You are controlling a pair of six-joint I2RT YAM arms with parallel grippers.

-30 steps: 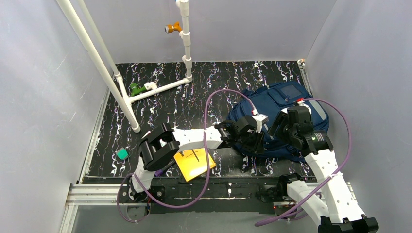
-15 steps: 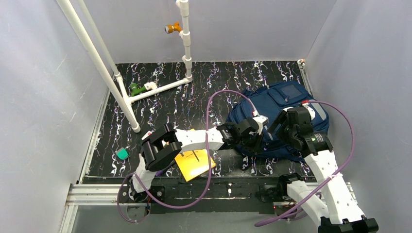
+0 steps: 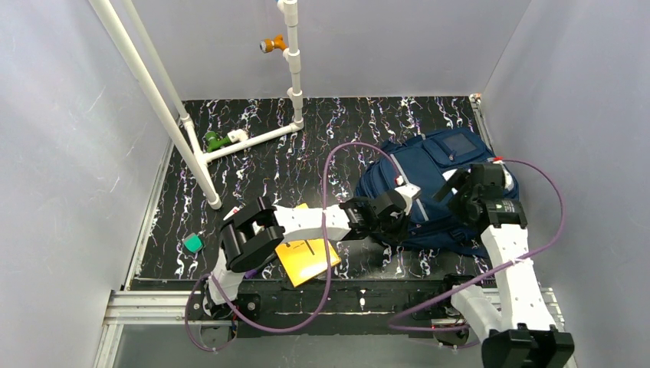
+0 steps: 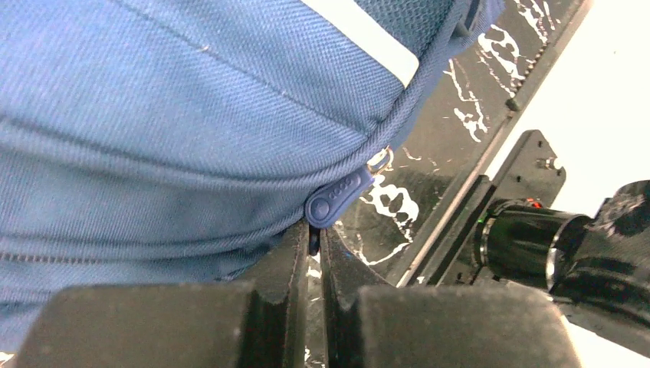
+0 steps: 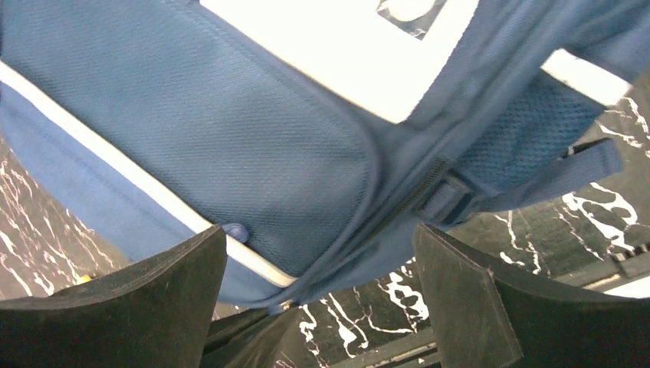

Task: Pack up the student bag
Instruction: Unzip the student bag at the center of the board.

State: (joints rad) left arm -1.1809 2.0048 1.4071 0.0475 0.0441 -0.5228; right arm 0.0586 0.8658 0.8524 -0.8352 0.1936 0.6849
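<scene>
Your left gripper (image 4: 310, 231) has its jaws pressed together. The navy zip pull (image 4: 338, 197) sits right at their tips, but you can't tell whether it is pinched. Your right gripper (image 5: 318, 234) stands spread wide, with blue fabric filling the gap between its jaws. The student bag (image 3: 429, 165) lies front-up on the black marbled table (image 3: 306, 153), just beyond both sets of jaws. Its long axis runs near-left to far-right, and the front pocket (image 3: 458, 144) is at the far-right end.

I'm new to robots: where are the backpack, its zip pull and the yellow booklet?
backpack (image 3: 429, 165): top view, its navy front panel.
zip pull (image 4: 337, 201): left wrist view, its rubber tab.
yellow booklet (image 3: 300, 261): top view, middle of cover.
</scene>
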